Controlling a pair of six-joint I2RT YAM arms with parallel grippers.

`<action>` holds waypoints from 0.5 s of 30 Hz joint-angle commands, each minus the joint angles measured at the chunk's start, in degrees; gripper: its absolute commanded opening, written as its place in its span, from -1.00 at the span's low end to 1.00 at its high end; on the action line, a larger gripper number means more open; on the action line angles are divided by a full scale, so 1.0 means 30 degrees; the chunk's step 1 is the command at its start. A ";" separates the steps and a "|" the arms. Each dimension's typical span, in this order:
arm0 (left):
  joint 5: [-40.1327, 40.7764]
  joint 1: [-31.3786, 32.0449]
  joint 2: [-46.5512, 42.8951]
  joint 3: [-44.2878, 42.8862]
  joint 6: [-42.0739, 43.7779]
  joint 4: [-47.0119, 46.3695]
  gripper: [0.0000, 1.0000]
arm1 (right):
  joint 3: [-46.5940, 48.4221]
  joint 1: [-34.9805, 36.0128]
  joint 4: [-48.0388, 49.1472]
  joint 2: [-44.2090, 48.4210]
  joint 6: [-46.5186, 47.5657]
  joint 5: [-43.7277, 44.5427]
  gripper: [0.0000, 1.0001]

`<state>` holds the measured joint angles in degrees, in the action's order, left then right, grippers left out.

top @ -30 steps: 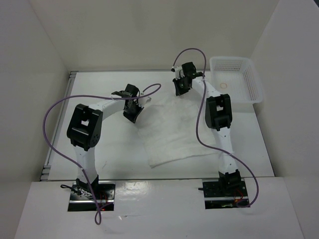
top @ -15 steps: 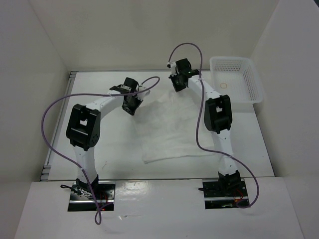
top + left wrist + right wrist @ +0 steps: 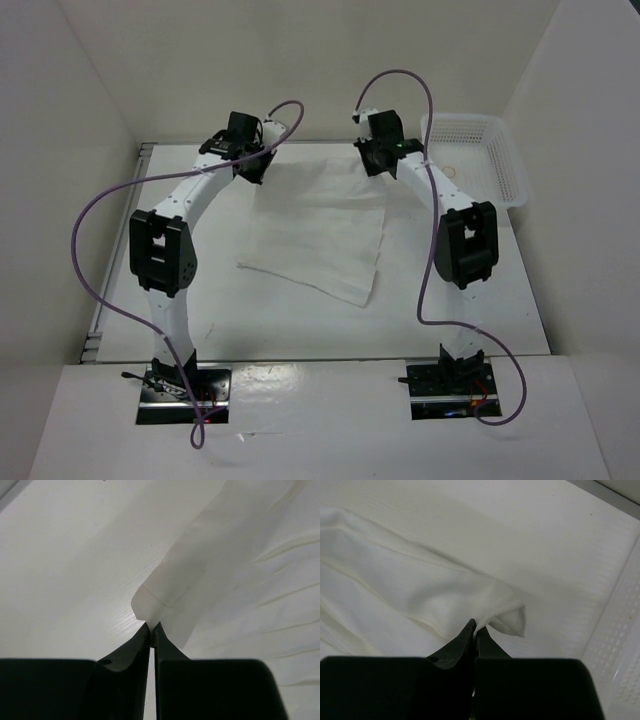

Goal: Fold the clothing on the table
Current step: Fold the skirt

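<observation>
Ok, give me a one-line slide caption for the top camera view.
Left fingers and right fingers each pinch a far corner of the white clothing, its far edge lifted off the table, basket at far right.

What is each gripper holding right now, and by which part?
Both hold the clothing. The left gripper is shut on its far left corner, and the right gripper is shut on its far right corner.

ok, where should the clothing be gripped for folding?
Probably the two far corners of the clothing, from above: thin edges that fit shut jaws. The left gripper and right gripper pinch them now, with it spread between them.
</observation>
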<state>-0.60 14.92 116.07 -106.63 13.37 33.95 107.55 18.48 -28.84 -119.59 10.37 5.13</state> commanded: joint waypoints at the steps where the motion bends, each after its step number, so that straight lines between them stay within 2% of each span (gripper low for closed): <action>1: -0.1936 -0.0021 -0.1007 0.0729 -0.0002 0.0664 -0.78 | -0.1156 -0.0008 0.0390 0.2564 0.0757 -0.0562 -1.00; 10: -0.2671 0.0477 -0.6661 0.6593 0.1082 0.0430 -0.78 | -0.5142 -0.0008 -0.1429 0.8741 0.2750 -0.5334 -1.00; 15: -0.2845 0.0098 -0.9038 0.9199 0.1258 0.0606 -0.78 | -0.7106 0.0197 -0.3157 1.0681 0.4799 -0.7243 -1.00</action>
<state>-7.44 16.29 93.10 -81.60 15.27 35.83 88.68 18.61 -33.98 -90.50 19.55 -10.98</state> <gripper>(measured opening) 0.109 0.007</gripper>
